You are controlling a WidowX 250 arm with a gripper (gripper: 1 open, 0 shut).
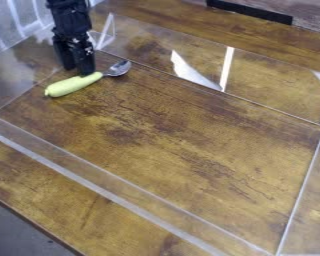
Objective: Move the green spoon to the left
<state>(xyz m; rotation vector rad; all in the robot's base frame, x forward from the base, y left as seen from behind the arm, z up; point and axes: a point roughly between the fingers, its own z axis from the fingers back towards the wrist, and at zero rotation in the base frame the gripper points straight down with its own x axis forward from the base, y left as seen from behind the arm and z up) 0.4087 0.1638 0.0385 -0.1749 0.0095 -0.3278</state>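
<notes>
The green spoon (75,84) lies flat on the wooden table at the upper left. Its yellow-green handle points down-left and its silver bowl (119,68) points up-right. My black gripper (73,64) hangs straight down just behind the handle, near where it meets the bowl. Its two fingers are open and low over the table, with nothing between them. I cannot tell whether the fingertips touch the spoon or the table.
The brown wooden table (190,130) is ringed by low clear plastic walls. One runs along the front (123,196), one along the right (310,170), and one across the back (216,75) behind the spoon. The left wall stands close to the gripper.
</notes>
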